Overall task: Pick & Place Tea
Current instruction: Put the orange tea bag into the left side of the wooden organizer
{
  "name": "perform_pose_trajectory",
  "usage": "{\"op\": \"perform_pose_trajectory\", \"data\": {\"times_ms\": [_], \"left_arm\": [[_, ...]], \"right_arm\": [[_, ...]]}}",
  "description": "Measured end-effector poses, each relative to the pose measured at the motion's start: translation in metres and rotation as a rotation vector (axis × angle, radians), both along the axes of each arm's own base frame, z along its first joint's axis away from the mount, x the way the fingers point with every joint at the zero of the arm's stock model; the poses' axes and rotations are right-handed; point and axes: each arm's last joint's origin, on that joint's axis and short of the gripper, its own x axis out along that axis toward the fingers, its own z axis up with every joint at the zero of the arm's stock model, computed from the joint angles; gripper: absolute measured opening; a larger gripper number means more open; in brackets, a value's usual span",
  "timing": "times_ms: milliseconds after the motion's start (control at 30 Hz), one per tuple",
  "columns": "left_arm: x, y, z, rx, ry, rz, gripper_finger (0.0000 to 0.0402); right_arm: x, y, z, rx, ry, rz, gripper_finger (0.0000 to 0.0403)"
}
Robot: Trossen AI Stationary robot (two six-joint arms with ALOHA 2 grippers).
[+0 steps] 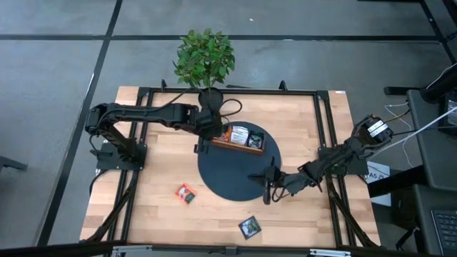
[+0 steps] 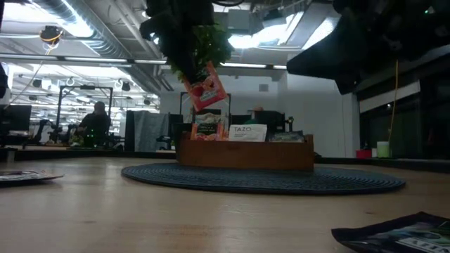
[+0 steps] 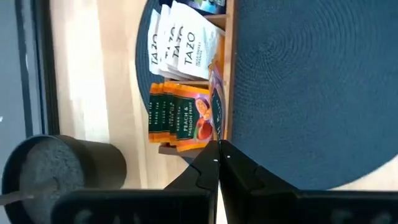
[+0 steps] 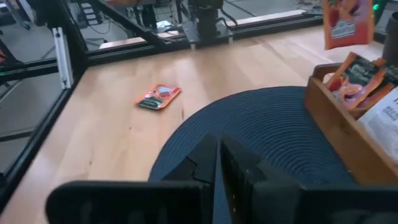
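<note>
Above the wooden tray's (image 1: 254, 150) end, the left gripper (image 1: 212, 127) pinches an orange tea sachet (image 2: 207, 89). Orange (image 3: 180, 118), white (image 3: 180, 46) and dark sachets (image 1: 255, 140) stand in its compartments. Right gripper (image 1: 267, 187), clenched empty, hovers over the mat (image 1: 232, 178).

Table (image 1: 300, 128) pale smooth wood; round mat (image 1: 228, 178) dark woven, ribbed; tray (image 2: 246, 156) brown wood; sachets (image 3: 180, 46) glossy paper

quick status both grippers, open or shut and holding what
left gripper: shut on an orange sachet, above the wooden tray.
right gripper: shut, empty, over the round mat.
</note>
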Motion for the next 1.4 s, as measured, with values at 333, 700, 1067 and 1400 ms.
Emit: {"op": "perform_pose_trajectory", "data": {"times_ms": [333,700,1067,1400], "left_arm": [[0.010,0.024,-0.026,-0.022,0.102,-0.008,0.0002],[0.026,0.037,-0.045,-0.055,0.166,-0.033,0.0002],[0.031,0.035,-0.059,-0.048,0.225,-0.047,0.0003],[0.034,0.021,-0.059,0.018,0.248,-0.141,0.0031]], "right_arm": [[0.006,-0.013,0.000,-0.019,0.004,-0.043,0.0026],[0.008,-0.018,-0.002,-0.022,0.029,-0.033,0.0026],[0.008,-0.018,-0.003,-0.029,0.043,-0.031,0.0026],[0.008,-0.018,-0.004,-0.030,0.044,-0.031,0.0026]]}}
